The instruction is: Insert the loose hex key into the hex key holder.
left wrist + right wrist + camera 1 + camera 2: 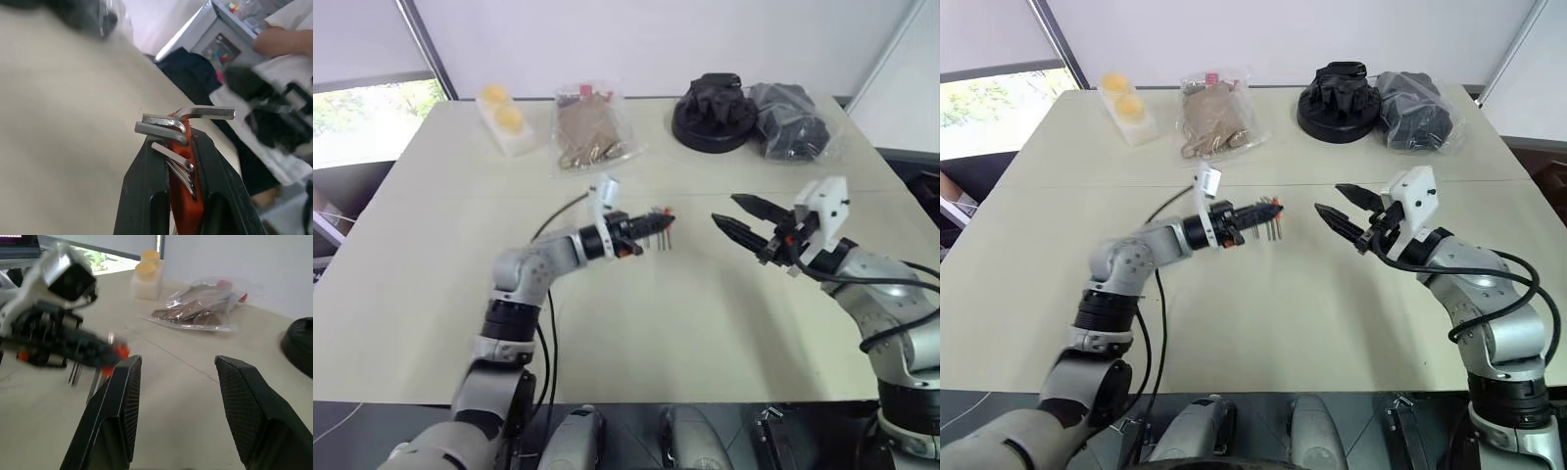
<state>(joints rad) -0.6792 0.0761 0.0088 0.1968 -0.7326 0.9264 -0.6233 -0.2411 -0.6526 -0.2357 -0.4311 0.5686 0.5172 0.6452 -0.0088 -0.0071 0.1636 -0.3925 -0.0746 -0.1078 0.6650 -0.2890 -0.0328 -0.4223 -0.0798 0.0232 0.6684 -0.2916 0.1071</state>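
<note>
My left gripper [651,227] is shut on the orange-red hex key holder [186,196] and holds it level above the middle of the table, pointing toward my right gripper. Several grey keys stick out of the holder and hang down from it [663,238]. At the holder's outer end sits a longer silver L-shaped key [205,113], which looks like the loose hex key, seated in the block with its bend free. My right gripper [724,210] is open and empty, a short gap to the right of the holder, its fingers [122,396] facing it.
Along the table's far edge stand a clear box with yellow pieces [504,117], a plastic bag of brown items [590,132], a black round object [715,113] and a bag of dark things [793,122]. The beige table [705,323] is bare near its front edge.
</note>
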